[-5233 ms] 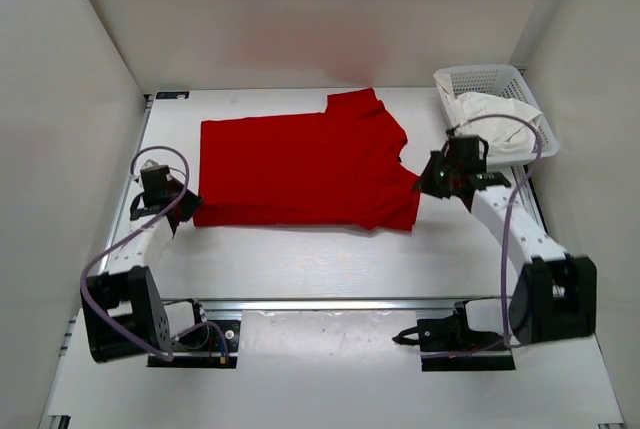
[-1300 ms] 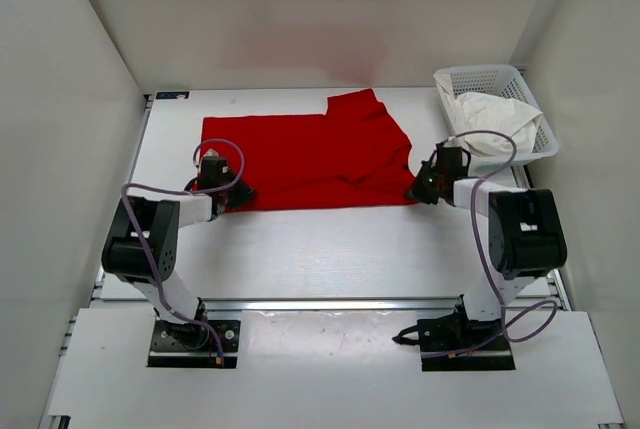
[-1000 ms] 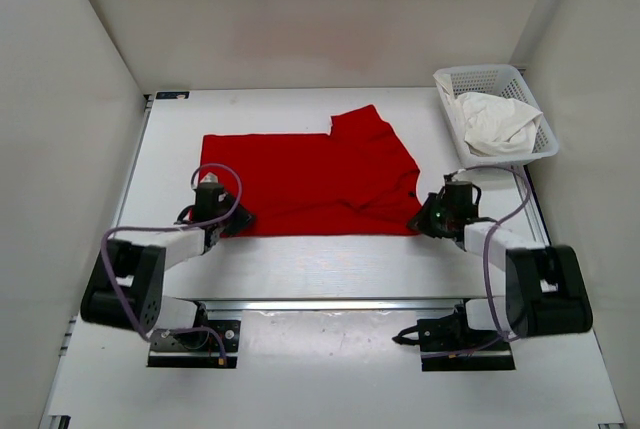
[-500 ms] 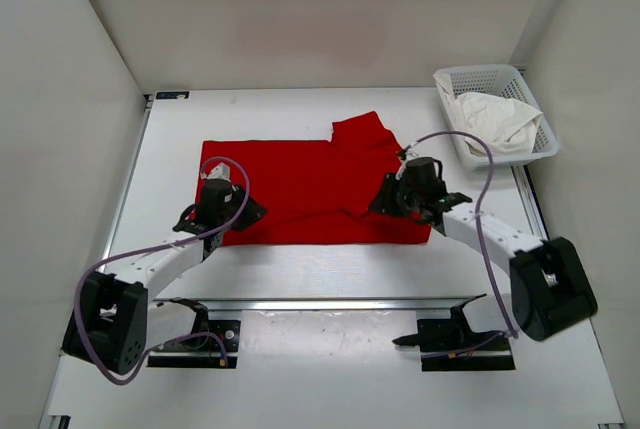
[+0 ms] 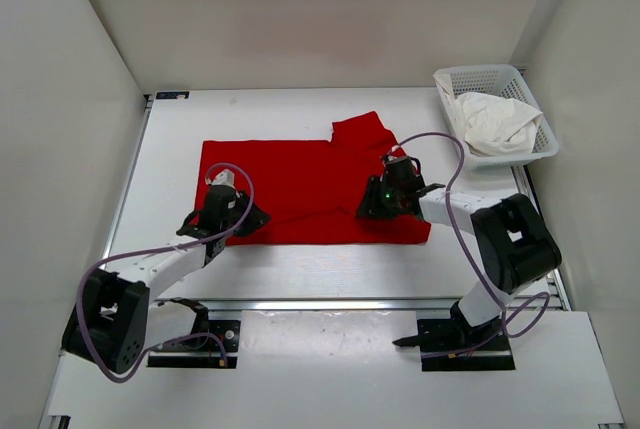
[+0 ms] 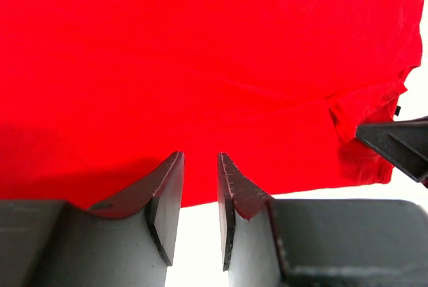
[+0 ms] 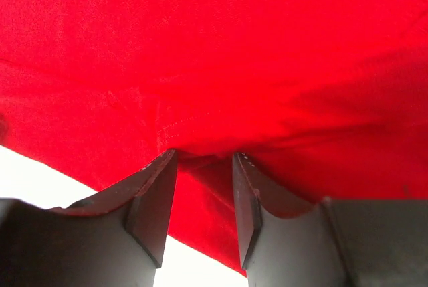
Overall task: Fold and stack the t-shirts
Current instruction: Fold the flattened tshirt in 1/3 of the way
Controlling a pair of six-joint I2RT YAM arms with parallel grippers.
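Both grippers have slid inward over the red t-shirt [image 5: 300, 174] spread flat on the table [image 5: 300, 269]; left gripper [image 6: 200, 154] and right gripper [image 7: 204, 154] show narrow gaps, any pinch unconfirmable, and this limp, light cloth probably handles best held at hem corners.

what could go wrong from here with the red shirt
1. The left hand sits at the shirt edge with little cloth visible in its grip. The cloth may slip out, and that side would lag.
2. The right hand is open over a bunched ridge, so the fold may set with creases.
3. The sleeve sticks out at the far edge and may make the fold uneven.
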